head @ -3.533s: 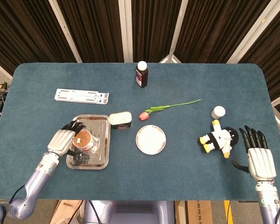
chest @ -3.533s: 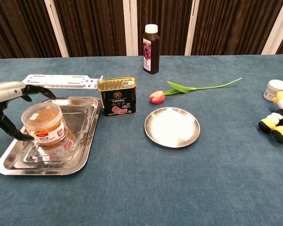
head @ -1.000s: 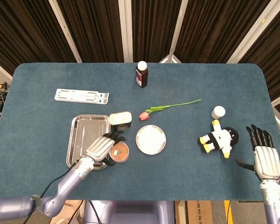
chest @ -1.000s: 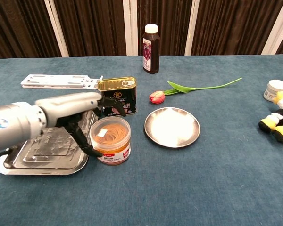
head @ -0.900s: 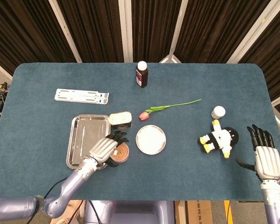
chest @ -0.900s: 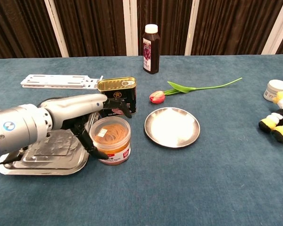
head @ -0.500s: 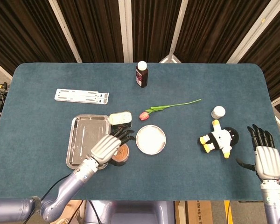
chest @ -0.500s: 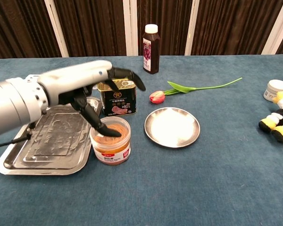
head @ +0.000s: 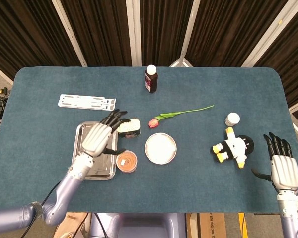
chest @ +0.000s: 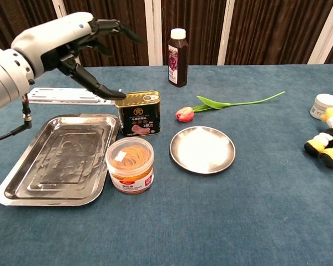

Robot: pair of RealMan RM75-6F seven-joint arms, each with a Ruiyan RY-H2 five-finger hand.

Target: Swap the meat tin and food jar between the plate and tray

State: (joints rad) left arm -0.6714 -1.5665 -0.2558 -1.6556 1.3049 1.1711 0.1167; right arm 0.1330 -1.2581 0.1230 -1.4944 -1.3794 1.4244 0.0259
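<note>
The food jar [head: 126, 161] [chest: 130, 164], clear with orange contents, stands on the cloth between the steel tray [head: 84, 163] [chest: 22, 183] and the round plate [head: 160, 148] [chest: 202, 149]. The black and gold meat tin [head: 128, 126] [chest: 137, 113] stands on the cloth just beyond the jar, by the tray's far right corner. Nothing lies on tray or plate. My left hand [head: 99, 136] [chest: 72, 41] hovers open above the tray's far end, fingers spread toward the tin, holding nothing. My right hand [head: 282, 166] rests open at the right front edge.
A dark juice bottle [head: 150, 79] [chest: 177, 57] stands at the back. A tulip [head: 177, 115] [chest: 222, 106] lies behind the plate. A plush penguin [head: 232, 147] [chest: 326, 142] and a small white pot [head: 232, 119] [chest: 325, 105] sit at right. A white bracket [head: 87, 102] [chest: 66, 96] lies behind the tray.
My left hand carried the jar out of the tray, set it on the cloth beside the plate, let go, then rose and drew back over the tray. The right hand stayed still.
</note>
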